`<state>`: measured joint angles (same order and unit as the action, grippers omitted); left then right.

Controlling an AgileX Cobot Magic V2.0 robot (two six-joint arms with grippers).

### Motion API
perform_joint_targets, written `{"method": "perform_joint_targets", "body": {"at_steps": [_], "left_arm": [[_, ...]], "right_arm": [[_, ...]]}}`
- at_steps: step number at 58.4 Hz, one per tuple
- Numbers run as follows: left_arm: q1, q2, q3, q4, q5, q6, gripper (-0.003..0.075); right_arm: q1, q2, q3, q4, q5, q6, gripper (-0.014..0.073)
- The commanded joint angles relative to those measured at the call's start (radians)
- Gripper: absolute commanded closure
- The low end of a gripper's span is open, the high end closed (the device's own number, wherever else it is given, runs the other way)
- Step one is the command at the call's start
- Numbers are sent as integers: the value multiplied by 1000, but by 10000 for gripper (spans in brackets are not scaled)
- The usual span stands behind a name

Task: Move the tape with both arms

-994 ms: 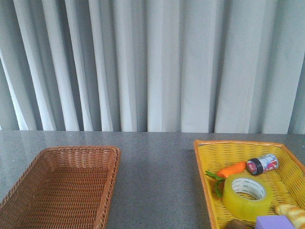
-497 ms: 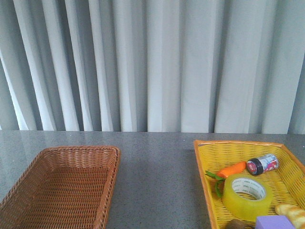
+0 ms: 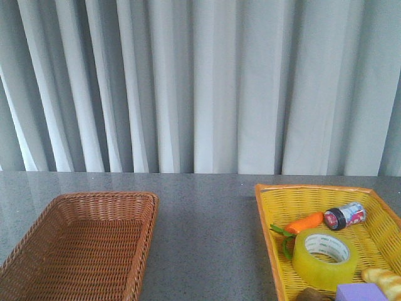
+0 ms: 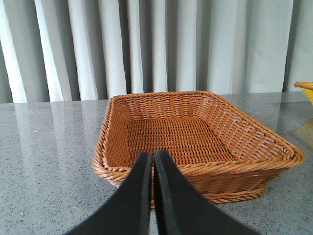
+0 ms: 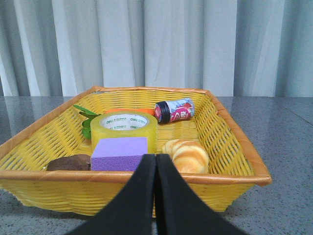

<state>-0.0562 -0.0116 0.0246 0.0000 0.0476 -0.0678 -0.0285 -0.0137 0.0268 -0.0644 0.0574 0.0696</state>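
The tape (image 3: 324,257), a wide translucent yellow roll with a white printed core, lies flat in the yellow basket (image 3: 266,219) at the right; in the right wrist view the tape (image 5: 124,128) sits behind a purple block. My right gripper (image 5: 156,157) is shut and empty, just outside the near rim of the yellow basket (image 5: 230,142). My left gripper (image 4: 153,155) is shut and empty before the near rim of the brown wicker basket (image 4: 195,169). Neither arm shows in the front view.
The brown wicker basket (image 3: 44,219) at the left holds nothing. Around the tape lie a toy carrot (image 3: 304,222), a small dark-lidded jar (image 3: 344,216), a purple block (image 5: 119,153), a bread roll (image 5: 186,154) and a brown lump (image 5: 69,162). Grey curtains hang behind the table.
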Motion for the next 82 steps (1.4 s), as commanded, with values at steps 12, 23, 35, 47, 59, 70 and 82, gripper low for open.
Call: {"method": "perform_joint_targets", "body": {"at_steps": [12, 23, 35, 47, 59, 70, 82], "left_arm": [[-5, -16, -10, -6, -80, -9, 726], [-5, -16, -10, -6, -80, -9, 726], [-5, -16, -10, -6, -80, -9, 726], [-5, -16, -10, -6, -80, -9, 726], [-5, -16, -13, -6, -87, -9, 726], [-5, -14, -101, -6, -146, -10, 726], [-5, 76, -314, -6, -64, -9, 726]], "right_arm": [[-1, -8, 4, -6, -68, 0, 598], [-1, -8, 4, -6, -68, 0, 598], [-1, -8, 4, -6, -68, 0, 598], [-1, -8, 3, -6, -69, 0, 598], [-1, -8, 2, -6, -80, 0, 598], [-1, 7, -77, 58, -64, 3, 598], [-1, 126, -302, 64, 67, -1, 598]]}}
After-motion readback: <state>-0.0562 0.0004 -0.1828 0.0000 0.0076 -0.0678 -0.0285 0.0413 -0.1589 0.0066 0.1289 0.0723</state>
